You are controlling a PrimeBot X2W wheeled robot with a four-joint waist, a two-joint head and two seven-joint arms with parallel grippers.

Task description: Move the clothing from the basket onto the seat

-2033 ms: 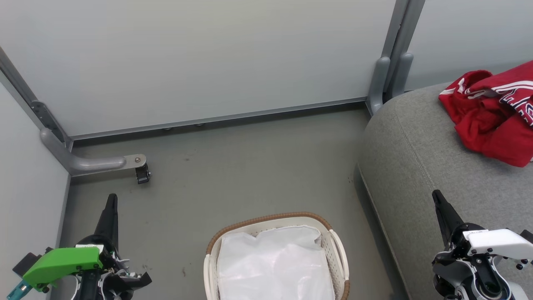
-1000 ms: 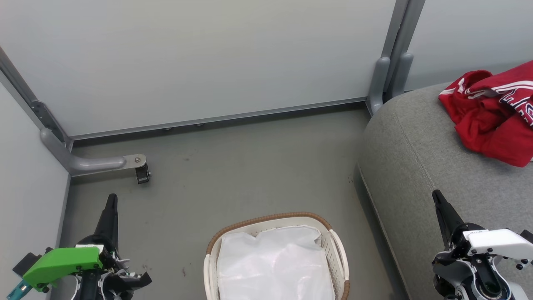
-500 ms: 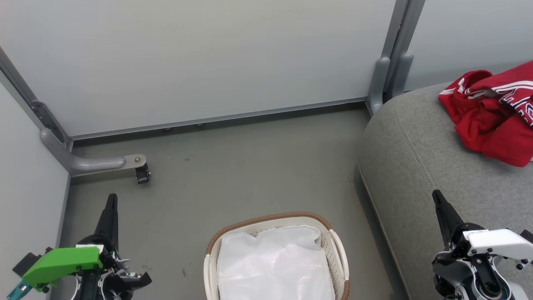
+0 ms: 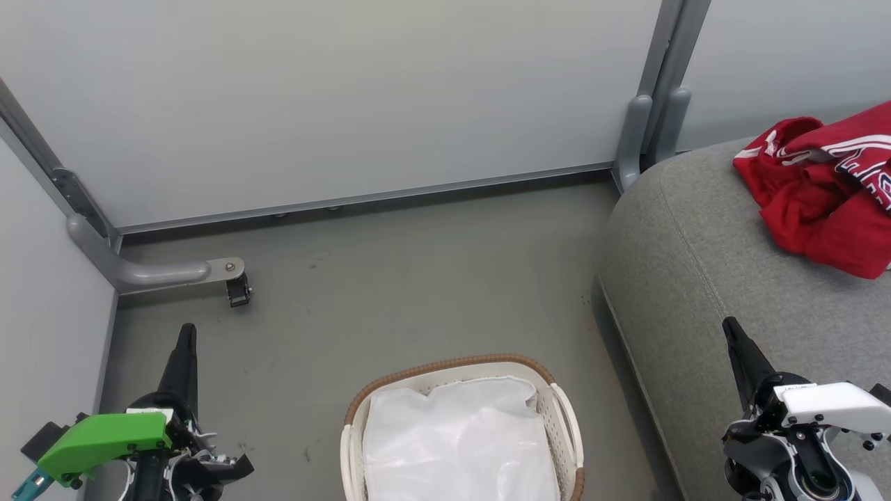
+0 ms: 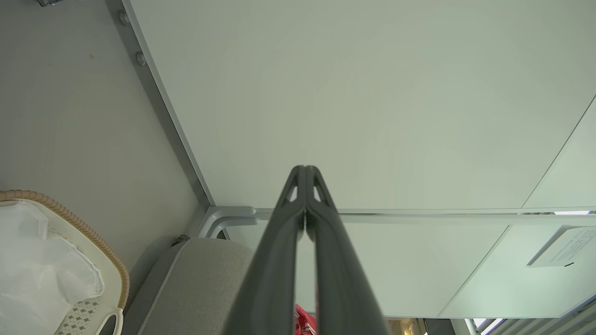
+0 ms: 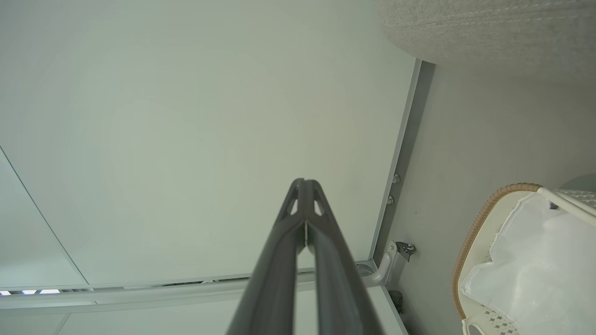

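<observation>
The clothing [image 4: 825, 202] is lying crumpled on the seat [image 4: 703, 278], far back toward the right edge of the head view. It is soft red fabric carrying white stripes and white block lettering, and the folds and the frame edge are cutting the letters off, so no word is reading clearly. The seat is showing a grey woven weave, a rounded corner and a stitched seam running along its top.

The basket [image 4: 445, 367] is sitting on the dull grey floor [image 4: 390, 292], near the seat's front and well apart from the clothing. It is oval cream plastic with perforated walls and a brown braided rim, and a glossy white liner [image 4: 459, 445] is lying wrinkled inside it.

The left gripper [image 4: 186, 328], under a green housing, is pointing up over the floor to the basket's left; the right gripper [image 4: 728, 323], under a white housing, is pointing up over the seat's near part. In both wrist views the long dark tapered fingers [image 5: 279, 260], with small triangular cut-outs near the tips, are pressing together tip to tip and gripping nothing.

Smooth pale panels [image 4: 348, 97] in grey metal framing are standing behind, and a small black caster [image 4: 238, 292] is resting at the foot of a curved bracket. A white notice [image 5: 558, 246] is hanging on a panel in the left wrist view, its print too small to read.
</observation>
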